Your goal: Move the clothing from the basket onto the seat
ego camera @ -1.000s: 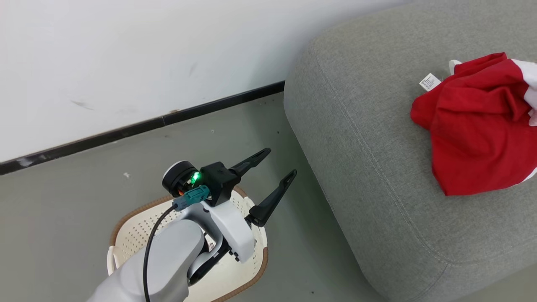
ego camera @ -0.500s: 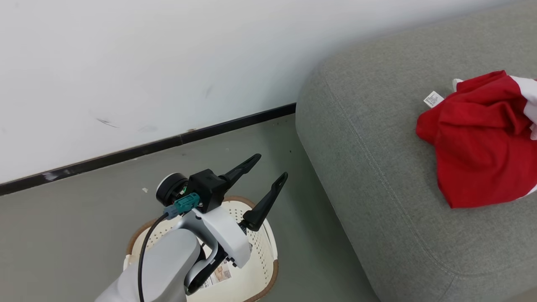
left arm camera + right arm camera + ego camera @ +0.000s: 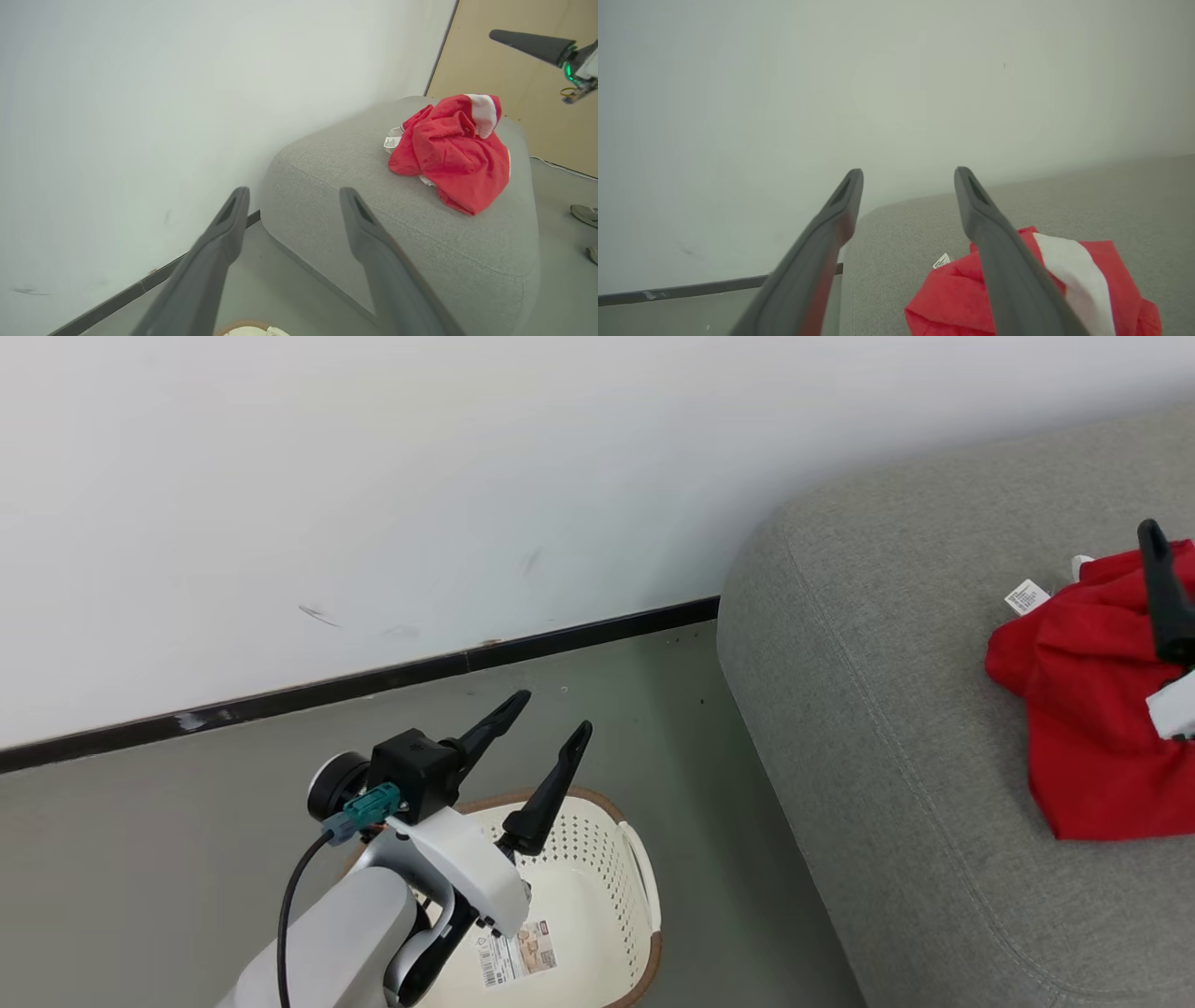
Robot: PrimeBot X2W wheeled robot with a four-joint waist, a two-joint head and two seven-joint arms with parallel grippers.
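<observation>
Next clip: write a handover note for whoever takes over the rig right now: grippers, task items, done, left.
Left gripper: open, empty, over the basket.
Right gripper: open, empty, raised near the clothing, not touching it.
Clothing: red bundle lying on the seat.
Basket: on the floor beside the seat; its visible inside holds no clothing, part is hidden.
Done: clothing is on the seat. Left: check the basket's hidden part.

Head view: high up, tilted down on floor (image 3: 168, 859), wall (image 3: 373, 476) and seat (image 3: 887, 709) corner, basket (image 3: 597, 826) at the bottom edge. Left wrist view: raised, well above basket, faces along left tool (image 3: 294, 191) toward seat, clothing (image 3: 1092, 747) mid-range. Right wrist view: over seat, faces along right tool (image 3: 909, 171) at wall, clothing close. All three share seat, clothing, wall.
</observation>
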